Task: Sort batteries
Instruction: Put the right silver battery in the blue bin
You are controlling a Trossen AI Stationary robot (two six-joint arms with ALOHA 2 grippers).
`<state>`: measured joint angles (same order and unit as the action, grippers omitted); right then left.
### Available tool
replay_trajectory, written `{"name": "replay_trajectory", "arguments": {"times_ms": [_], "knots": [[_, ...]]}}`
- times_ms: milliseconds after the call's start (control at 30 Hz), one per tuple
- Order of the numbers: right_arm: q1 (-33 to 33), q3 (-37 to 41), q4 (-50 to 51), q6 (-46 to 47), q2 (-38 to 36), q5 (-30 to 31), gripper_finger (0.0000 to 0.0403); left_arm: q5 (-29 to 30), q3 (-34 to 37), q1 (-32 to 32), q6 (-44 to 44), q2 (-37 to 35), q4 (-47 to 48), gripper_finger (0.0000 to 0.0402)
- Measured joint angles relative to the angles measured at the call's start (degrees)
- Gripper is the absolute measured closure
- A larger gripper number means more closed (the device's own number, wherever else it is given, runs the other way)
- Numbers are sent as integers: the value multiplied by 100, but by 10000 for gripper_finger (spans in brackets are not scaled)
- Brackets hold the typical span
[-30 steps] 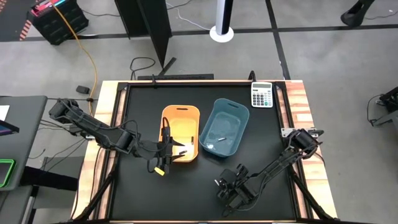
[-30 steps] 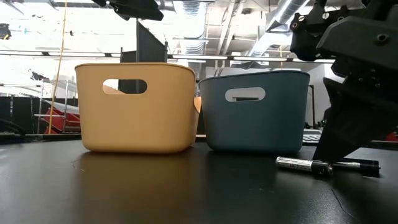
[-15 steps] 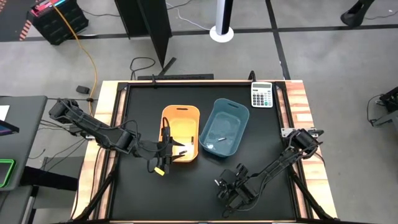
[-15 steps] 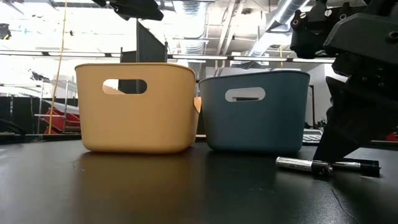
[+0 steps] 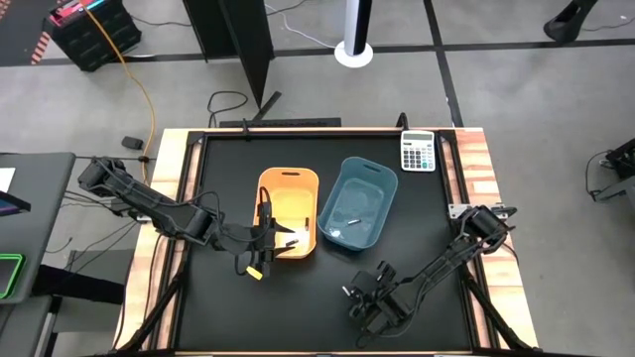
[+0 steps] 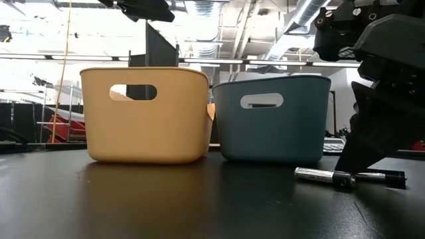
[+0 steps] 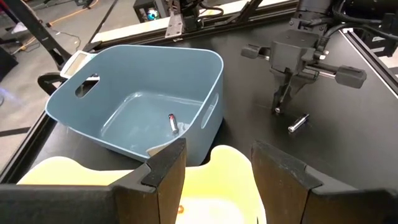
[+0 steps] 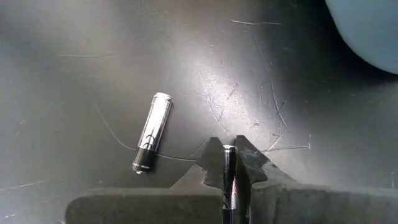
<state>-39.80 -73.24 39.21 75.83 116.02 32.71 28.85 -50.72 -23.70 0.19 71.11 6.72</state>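
My right gripper (image 5: 361, 297) (image 8: 229, 150) is near the table's front edge, in front of the blue bin (image 5: 357, 203), and is shut on a slim dark battery (image 8: 229, 167). A second battery (image 8: 152, 140), silvery with a dark end, lies flat on the black table beside it and shows in the low view (image 6: 321, 175). My left gripper (image 5: 270, 234) (image 7: 214, 163) is open and empty over the orange bin (image 5: 290, 210). One battery (image 7: 173, 122) lies on the blue bin's floor. My right gripper pinches the dark battery (image 8: 229, 163) between its two fingertips. The fingers come slanting down from the table's right, and the battery lies along them with one end (image 8: 229, 148) showing at the tips. In the low view a dark battery (image 6: 381, 176) lies level on the table by the fingers.
The two bins stand side by side mid-table, the orange one on the left. A grey-white calculator (image 5: 418, 151) lies at the far right corner. The table has a raised frame with wooden side edges (image 5: 478, 169). Bare black tabletop lies to the front left.
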Motion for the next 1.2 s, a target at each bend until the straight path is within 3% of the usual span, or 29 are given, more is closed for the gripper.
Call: {"name": "replay_trajectory", "arguments": {"times_ms": [533, 1000, 1200], "knots": [[4, -15, 65, -131, -6, 225, 386, -1, 0, 0, -4, 0, 26, 229], [-21, -577, 686, -432, -17, 626, 397, -1, 2, 0, -20, 0, 31, 229], [-76, -738, 680, -762, -21, 434, 389, -1, 2, 1, -22, 0, 31, 229]]}}
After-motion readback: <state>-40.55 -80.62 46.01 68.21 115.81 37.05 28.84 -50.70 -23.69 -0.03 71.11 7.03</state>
